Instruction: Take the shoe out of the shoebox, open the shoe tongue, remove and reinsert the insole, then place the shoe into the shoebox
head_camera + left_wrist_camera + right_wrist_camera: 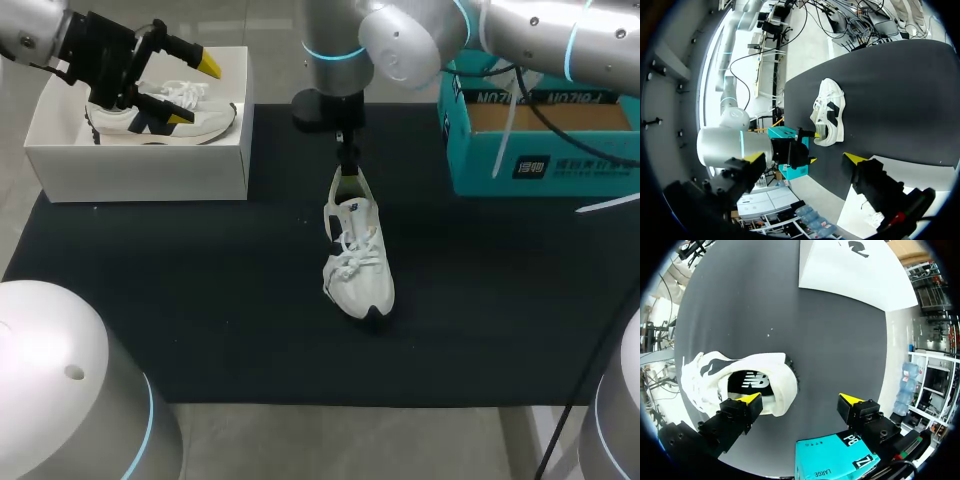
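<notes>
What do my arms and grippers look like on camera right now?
The left arm and right arm are rounded silver-grey tubes with glowing cyan rings at the joints. The left gripper and right gripper are black and blocky, with yellow-tipped fingers. Black cables trail off the right arm.

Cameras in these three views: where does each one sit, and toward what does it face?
Head view: above and behind, facing down on the table; left arm and right arm enter from its sides.
Left wrist view: on the left arm above the white shoebox, facing the shoe on the table; open left gripper shows.
Right wrist view: on the right arm, facing down at that shoe's heel; open right gripper shows.
All three share that shoe.
</notes>
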### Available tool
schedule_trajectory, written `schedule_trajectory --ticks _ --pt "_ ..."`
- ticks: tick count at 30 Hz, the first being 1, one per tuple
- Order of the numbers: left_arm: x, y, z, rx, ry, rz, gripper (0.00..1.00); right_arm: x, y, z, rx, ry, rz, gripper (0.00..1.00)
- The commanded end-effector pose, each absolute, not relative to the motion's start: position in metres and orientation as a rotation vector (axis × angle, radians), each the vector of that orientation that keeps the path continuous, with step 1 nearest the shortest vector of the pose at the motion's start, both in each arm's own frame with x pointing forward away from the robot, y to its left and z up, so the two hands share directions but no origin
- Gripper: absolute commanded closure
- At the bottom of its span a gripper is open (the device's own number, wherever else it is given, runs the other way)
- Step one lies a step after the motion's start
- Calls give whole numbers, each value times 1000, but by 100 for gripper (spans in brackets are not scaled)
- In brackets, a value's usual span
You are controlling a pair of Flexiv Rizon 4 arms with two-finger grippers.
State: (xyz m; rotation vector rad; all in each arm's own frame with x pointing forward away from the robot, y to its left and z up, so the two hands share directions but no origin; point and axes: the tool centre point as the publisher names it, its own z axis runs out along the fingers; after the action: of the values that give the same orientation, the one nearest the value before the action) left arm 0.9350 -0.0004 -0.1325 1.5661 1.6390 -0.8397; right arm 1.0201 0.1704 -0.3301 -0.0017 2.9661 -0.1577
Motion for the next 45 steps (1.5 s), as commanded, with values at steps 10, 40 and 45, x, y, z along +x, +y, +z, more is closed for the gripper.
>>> schedule_trajectory --ticks 10,40,45 --pt "935 0 -132 1568 1640 -838 0 1028 164 -379 -13 2992 -177 9" --pt "935 0 -132 1568 1640 -838 0 994 148 -305 110 3043 -183 100" --pt "935 0 -132 1568 1640 -838 0 993 133 -242 67 2992 -107 100"
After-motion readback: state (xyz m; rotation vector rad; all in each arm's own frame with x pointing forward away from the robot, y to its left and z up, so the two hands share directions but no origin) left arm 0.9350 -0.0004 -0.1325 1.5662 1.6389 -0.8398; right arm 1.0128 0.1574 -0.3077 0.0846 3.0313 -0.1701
